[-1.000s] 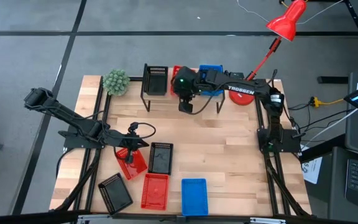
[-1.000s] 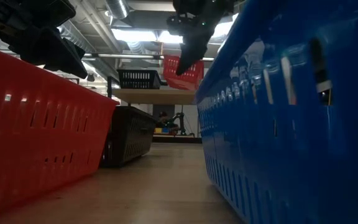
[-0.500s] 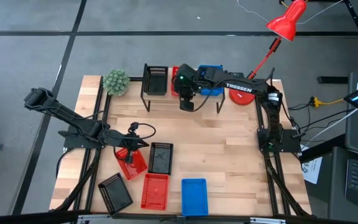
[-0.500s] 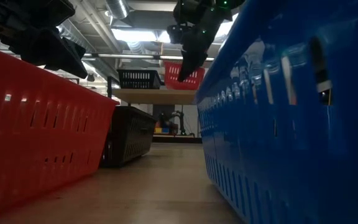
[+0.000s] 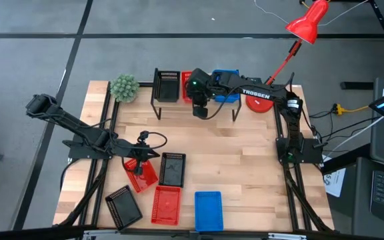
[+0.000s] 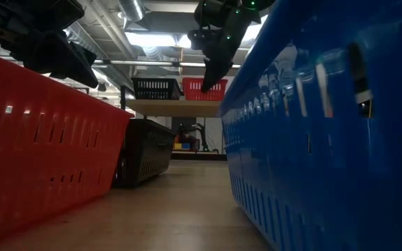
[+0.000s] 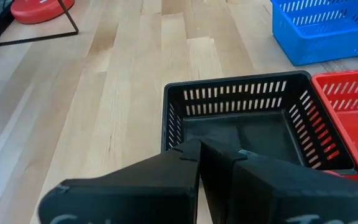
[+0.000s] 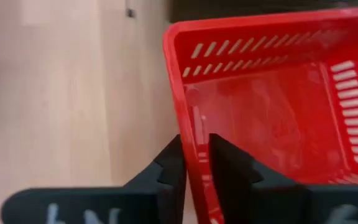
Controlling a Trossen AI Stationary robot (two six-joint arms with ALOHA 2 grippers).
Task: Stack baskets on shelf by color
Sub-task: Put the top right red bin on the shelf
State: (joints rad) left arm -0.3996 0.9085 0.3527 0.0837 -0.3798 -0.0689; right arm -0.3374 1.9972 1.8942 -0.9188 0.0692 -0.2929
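The high camera looks straight down on the whole light wooden desk point(image 5: 245, 160). The low camera sits at desktop height, very near a blue plastic mesh basket point(image 6: 326, 125), facing twelve o'clock toward the wood-topped shelf point(image 6: 169, 107), which the high view shares point(image 5: 172, 107). Each wrist camera looks closely past its own hand.

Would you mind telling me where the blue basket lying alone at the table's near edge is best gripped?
Pinch one rim wall of the blue basket from straight above: it sits upright and open-topped, its thin walls exposed, with clear space beside the red basket.
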